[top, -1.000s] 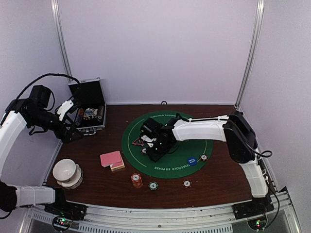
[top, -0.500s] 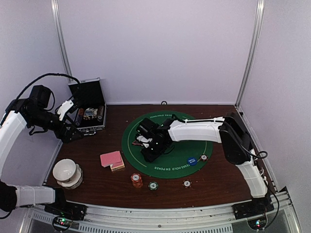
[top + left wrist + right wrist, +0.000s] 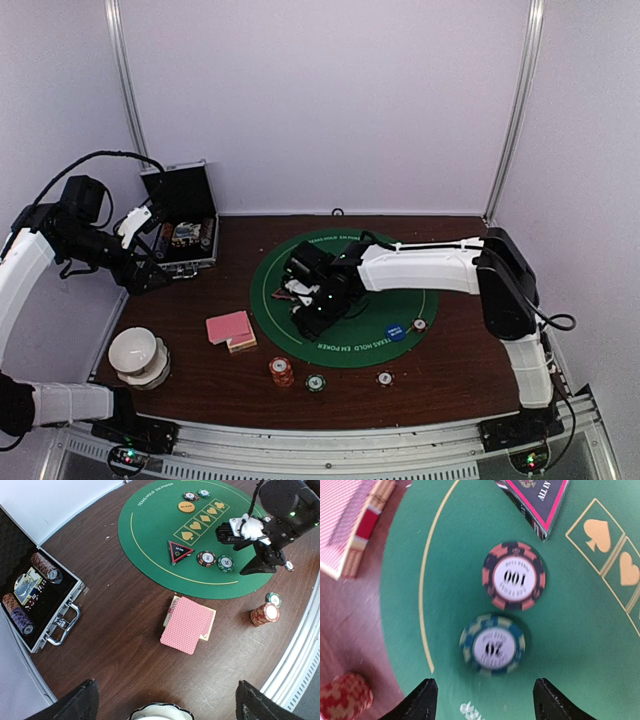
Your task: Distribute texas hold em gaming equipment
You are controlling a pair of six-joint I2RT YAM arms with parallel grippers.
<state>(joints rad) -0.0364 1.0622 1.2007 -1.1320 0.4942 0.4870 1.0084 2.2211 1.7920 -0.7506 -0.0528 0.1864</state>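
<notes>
My right gripper (image 3: 309, 319) (image 3: 484, 700) is open and empty, low over the left part of the green mat (image 3: 370, 345). A teal 20 chip (image 3: 492, 643) lies just ahead of its fingertips. A red 100 chip (image 3: 513, 575) lies beyond that, beside a triangular all-in marker (image 3: 535, 497). Pink-backed cards (image 3: 229, 328) (image 3: 188, 625) lie on the wood left of the mat. A red chip stack (image 3: 281, 371), a green chip (image 3: 315, 382) and a white-edged chip (image 3: 384, 378) sit near the front. A blue disc (image 3: 397, 331) is on the mat, and an orange disc (image 3: 187, 507) at its far side. My left gripper (image 3: 135, 272) (image 3: 167, 702) is open and empty, high up at the left.
An open black metal-edged case (image 3: 182, 232) (image 3: 55, 632) holding chip rolls stands at the back left. A white bowl (image 3: 137, 352) (image 3: 160, 712) sits at the front left, under my left gripper. Two more chips (image 3: 195, 495) lie by the orange disc.
My right gripper shifted slightly left and then nearer over the mat's left part, and its arm's elbow swung right. The left arm has not moved.
</notes>
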